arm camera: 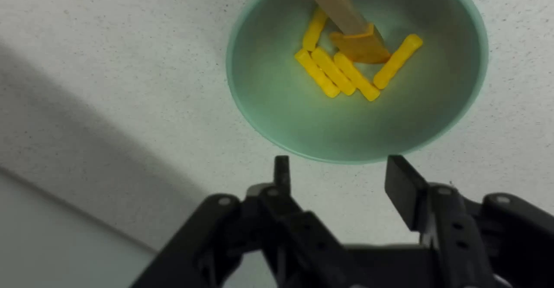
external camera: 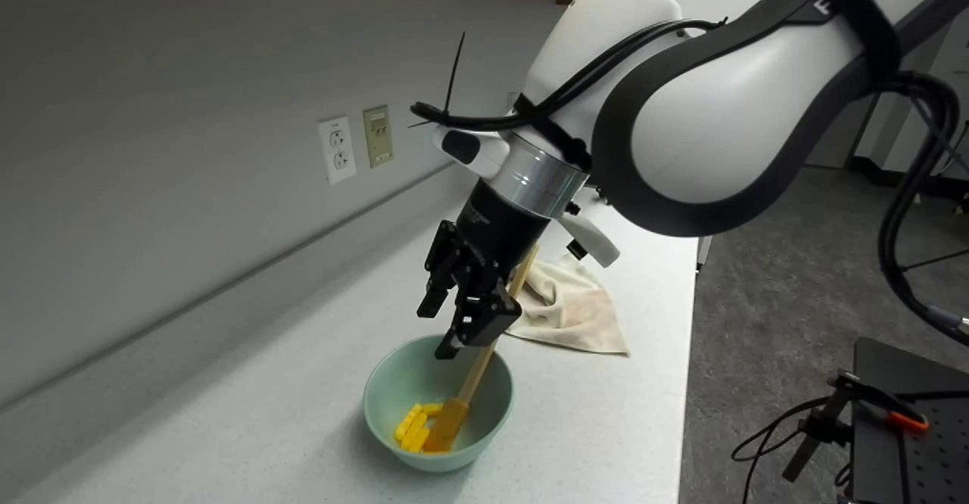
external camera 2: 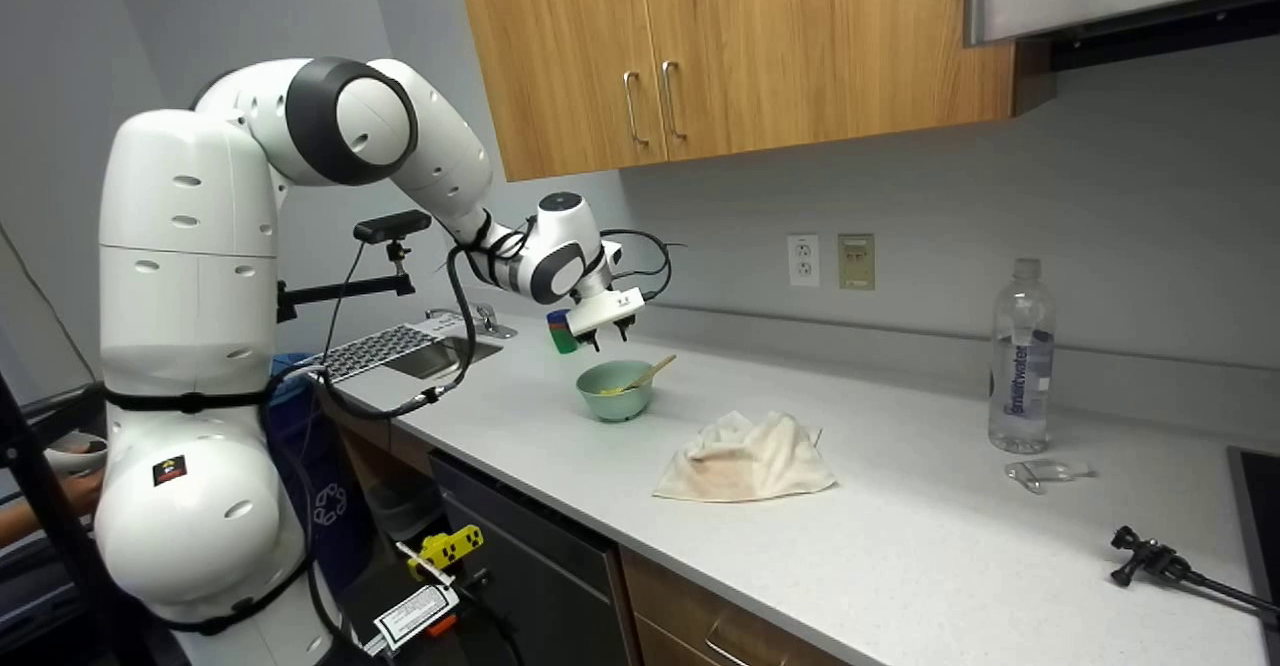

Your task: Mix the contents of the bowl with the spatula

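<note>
While looking down past the hand (arm camera: 339, 173), saw dark fingers (arm camera: 404, 193) apart near the rim of the bowl (arm camera: 329, 128)

Found the hand above the bowl in both exterior views, with a clear gap between its fingers, and picked out pale surface (arm camera: 164, 54) and a stretch of rim through that gap in the wrist view.

Located the spatula (arm camera: 347, 20) inside the bowl, tilted, orange head (arm camera: 361, 48) low. Saw its wooden handle (external camera: 476, 375) leaning out past the rim, behind the hand in an exterior view and apart from the fingers in the wrist view. Counted five yellow pieces (arm camera: 333, 71) inside: three side by side, one slanting near the handle, one on the head's other side. Could not tell touch from overlap at that last piece.

Noted the bowl upright on the surface, with a crumpled cream cloth (external camera 2: 745, 461) near it. Saw a blue-and-green container (external camera 2: 562, 332) behind the bowl in an exterior view and, farther from it, a sink (external camera 2: 430, 358). Made out a white outlet (external camera 2: 803, 260) and a beige plate (external camera 2: 856, 262) side by side on the grey wall (external camera 2: 1150, 196). Spotted farther along the surface an upright clear bottle (external camera 2: 1020, 376) and a black jointed mount (external camera 2: 1160, 558). Glimpsed wooden cabinets (external camera 2: 830, 46) high on the wall.
</note>
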Available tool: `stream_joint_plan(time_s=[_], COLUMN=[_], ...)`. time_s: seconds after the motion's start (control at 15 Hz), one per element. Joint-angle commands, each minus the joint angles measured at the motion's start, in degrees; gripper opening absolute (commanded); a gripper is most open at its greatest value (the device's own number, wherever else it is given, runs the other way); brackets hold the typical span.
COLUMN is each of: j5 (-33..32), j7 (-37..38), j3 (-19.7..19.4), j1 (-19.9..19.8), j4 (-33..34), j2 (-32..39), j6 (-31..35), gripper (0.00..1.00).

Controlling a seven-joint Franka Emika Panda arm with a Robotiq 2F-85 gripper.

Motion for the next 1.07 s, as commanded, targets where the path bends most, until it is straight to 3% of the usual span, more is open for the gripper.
stream_joint_plan(time_s=[0.0, 0.27, 1.0], j5=[0.7, -0.5, -1.4], j7=[-1.5, 0.5, 1.9], j3=[3.3, 4.0, 5.0], j1=[-3.3, -3.5, -3.9], j4=[2.7, 2.6, 2.3], j2=[3.2, 5.4, 8.7], j6=[0.4, 0.7, -0.5], gripper=[0.3, 0.01, 0.0])
